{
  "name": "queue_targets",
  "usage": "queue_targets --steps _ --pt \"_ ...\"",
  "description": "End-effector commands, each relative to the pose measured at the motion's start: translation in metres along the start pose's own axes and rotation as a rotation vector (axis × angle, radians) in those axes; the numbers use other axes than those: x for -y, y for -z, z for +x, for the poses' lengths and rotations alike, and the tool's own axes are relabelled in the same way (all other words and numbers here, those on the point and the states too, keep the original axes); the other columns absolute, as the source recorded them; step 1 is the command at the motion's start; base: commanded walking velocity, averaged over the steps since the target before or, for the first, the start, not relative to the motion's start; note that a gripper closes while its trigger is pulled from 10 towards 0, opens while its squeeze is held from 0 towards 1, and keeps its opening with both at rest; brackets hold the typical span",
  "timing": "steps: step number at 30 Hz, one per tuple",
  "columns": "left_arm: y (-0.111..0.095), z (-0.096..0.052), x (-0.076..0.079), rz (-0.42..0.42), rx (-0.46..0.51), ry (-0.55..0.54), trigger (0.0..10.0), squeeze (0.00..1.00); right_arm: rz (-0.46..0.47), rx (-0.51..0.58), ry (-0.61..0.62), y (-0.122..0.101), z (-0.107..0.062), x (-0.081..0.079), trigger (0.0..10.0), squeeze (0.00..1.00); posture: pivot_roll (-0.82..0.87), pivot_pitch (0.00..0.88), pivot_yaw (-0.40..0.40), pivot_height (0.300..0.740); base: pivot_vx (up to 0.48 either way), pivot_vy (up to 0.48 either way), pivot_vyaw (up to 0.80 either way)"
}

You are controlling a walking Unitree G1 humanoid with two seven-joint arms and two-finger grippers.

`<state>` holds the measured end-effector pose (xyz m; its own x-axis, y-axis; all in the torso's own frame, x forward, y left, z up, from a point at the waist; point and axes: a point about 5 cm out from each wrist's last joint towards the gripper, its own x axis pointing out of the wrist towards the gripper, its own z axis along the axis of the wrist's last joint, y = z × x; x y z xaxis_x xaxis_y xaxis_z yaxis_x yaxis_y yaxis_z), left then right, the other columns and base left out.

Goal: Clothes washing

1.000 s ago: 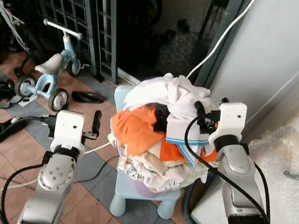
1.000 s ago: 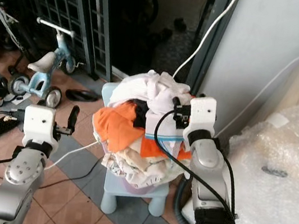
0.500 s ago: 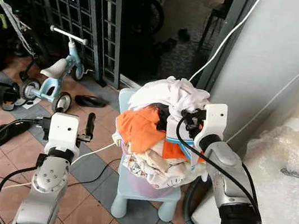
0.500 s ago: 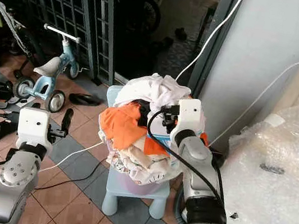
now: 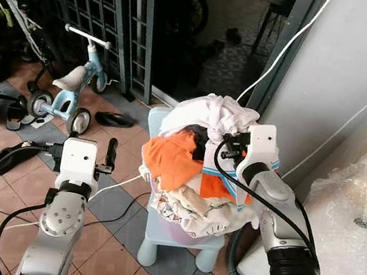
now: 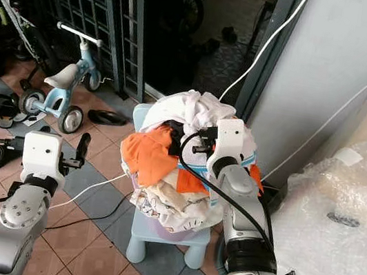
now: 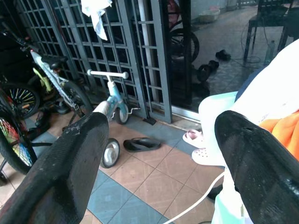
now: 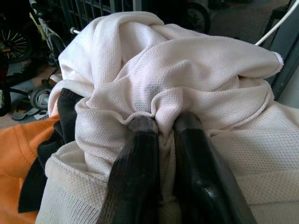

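Two grippers are ours to report. Our right gripper (image 8: pixel 159 140) has its black fingers (image 8: pixel 138 158) pressed nearly together, pinching a fold of the white mesh garment (image 8: pixel 187 65) that crowns the laundry pile (image 5: pixel 200 161); the cloth bunches into a small pucker right at the fingertips and swells up beyond them. Just to one side of the jaws lies a black piece of clothing (image 8: pixel 56 135), and past that an orange shirt (image 5: pixel 170 158) (it hangs over the pile's edge nearest our left arm). Below the pinch, paler printed fabric (image 5: pixel 190 205) spills over the rim of a lilac basket (image 5: pixel 185 234), which stands on a light blue plastic stool (image 5: pixel 176 248).

Our left gripper (image 7: pixel 163 154) hovers in the air beside the pile, jaws spread wide with nothing between them. Through the gap we see tiled floor (image 7: pixel 154 172), a dark sandal (image 7: pixel 142 143) and a white cable (image 7: pixel 196 200); beyond the fingertips stand a blue child's tricycle (image 5: pixel 72 88) and a dark metal grille gate (image 5: pixel 121 2). A corner of the orange shirt shows just outside one finger.

Off behind our right arm sits a crumpled sheet of bubble wrap (image 5: pixel 359 221), well apart from the jaws, against a grey wall (image 5: pixel 363 61).
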<state>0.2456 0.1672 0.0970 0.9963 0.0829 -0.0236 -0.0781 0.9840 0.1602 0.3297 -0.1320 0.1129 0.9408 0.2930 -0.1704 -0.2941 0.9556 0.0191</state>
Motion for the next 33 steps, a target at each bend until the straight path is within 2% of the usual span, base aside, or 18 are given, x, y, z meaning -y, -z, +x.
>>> queue_targets --steps 1,5,6,7,10,11,13,18,32,33 --pt "-0.004 0.001 0.001 0.004 0.009 0.007 10.0 0.0 -0.002 -0.01 -0.027 0.003 -0.001 -0.005 0.0 0.0 0.02 0.0 -0.015 0.74 0.0 0.0 0.0" --pt "-0.004 0.001 0.001 0.006 0.01 0.011 10.0 0.0 0.019 0.005 -0.056 0.001 -0.003 -0.009 0.0 0.0 0.01 0.0 -0.009 0.74 0.0 0.0 0.0" --pt "-0.005 0.001 0.001 0.009 0.013 0.012 10.0 0.0 0.046 0.087 -0.063 -0.011 -0.005 -0.011 0.0 0.0 0.01 0.0 -0.009 0.74 0.0 0.0 0.0" --pt "-0.005 0.001 0.001 0.009 0.013 0.012 10.0 0.0 0.046 0.087 -0.063 -0.011 -0.005 -0.011 0.0 0.0 0.01 0.0 -0.009 0.74 0.0 0.0 0.0" --pt "-0.006 0.002 0.001 0.029 0.025 0.007 10.0 0.0 0.047 0.249 -0.005 -0.038 -0.011 -0.004 0.0 0.0 0.01 0.0 -0.012 0.74 0.0 0.0 0.0" --pt "-0.008 0.002 0.0 0.048 0.032 -0.001 10.0 0.0 0.048 0.338 0.056 -0.055 -0.019 0.003 0.0 0.0 0.01 0.0 -0.012 0.74 0.0 0.0 0.0" --pt "-0.008 0.002 -0.001 0.061 0.031 -0.012 10.0 0.0 0.034 0.399 0.083 -0.069 -0.031 0.005 0.0 0.0 0.01 0.0 -0.008 0.74 0.0 0.0 0.0" --pt "-0.007 0.003 0.0 0.059 0.028 -0.004 10.0 0.0 0.025 0.432 0.087 -0.078 -0.04 0.002 0.0 0.0 0.0 0.0 -0.001 0.74 0.0 -0.099 0.0" --pt "-0.008 0.008 0.004 0.054 0.04 0.003 10.0 0.0 -0.026 0.475 0.121 -0.091 -0.04 0.002 0.0 0.0 -0.01 0.0 -0.002 0.74 0.0 -0.392 0.0" --pt "-0.008 0.008 0.004 0.055 0.04 0.003 10.0 0.0 -0.044 0.487 0.112 -0.093 -0.039 0.0 3.4 0.0 -0.01 0.0 -0.002 0.74 0.0 -0.307 0.0"
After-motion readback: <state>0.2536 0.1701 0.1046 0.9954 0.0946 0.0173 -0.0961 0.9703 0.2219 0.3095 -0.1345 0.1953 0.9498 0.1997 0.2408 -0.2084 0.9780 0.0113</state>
